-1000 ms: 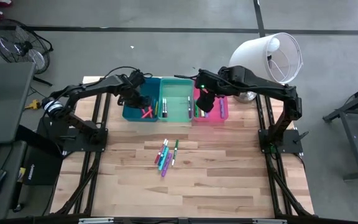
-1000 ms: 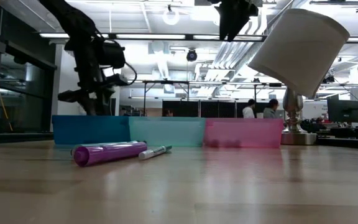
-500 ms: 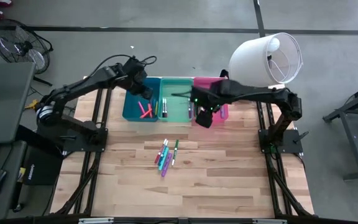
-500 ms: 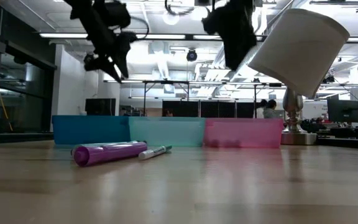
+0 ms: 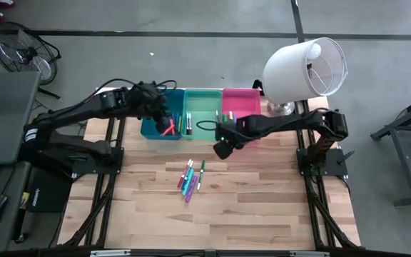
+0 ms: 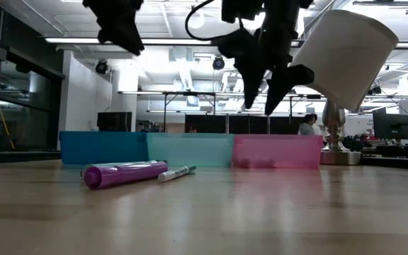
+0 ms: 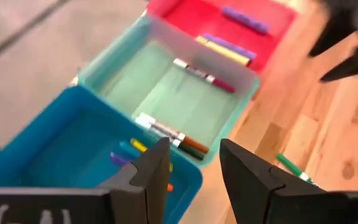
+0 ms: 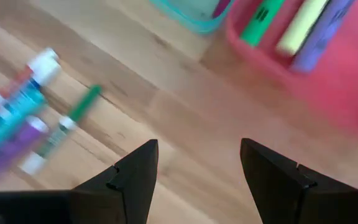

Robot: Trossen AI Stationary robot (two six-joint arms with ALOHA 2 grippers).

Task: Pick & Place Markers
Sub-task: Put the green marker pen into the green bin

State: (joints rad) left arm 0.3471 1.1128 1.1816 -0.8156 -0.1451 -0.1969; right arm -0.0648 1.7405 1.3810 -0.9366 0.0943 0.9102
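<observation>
Several markers (image 5: 190,178) in purple, teal, pink and green lie flat in a loose bunch on the wooden table. In the low view a purple marker (image 6: 125,173) and a green-tipped white one (image 6: 176,172) show. More markers lie in the blue bin (image 5: 148,127), the mint bin (image 5: 204,100) and the pink bin (image 5: 240,96). My left gripper (image 7: 194,171) hangs open and empty high above the blue bin (image 7: 73,143). My right gripper (image 8: 197,165) is open and empty. It points down over bare table just in front of the bins, beside the green marker (image 8: 73,118).
A white lamp with a tilted shade (image 5: 305,68) stands at the table's far right corner, next to the pink bin. The three bins sit side by side along the far edge. The near half of the table (image 5: 212,221) is bare wood.
My left gripper has risen out of the blue bin and rolled. My right gripper has come down from above the pink bin and moved toward the near edge, nearer the markers on the table, rolling as it went.
</observation>
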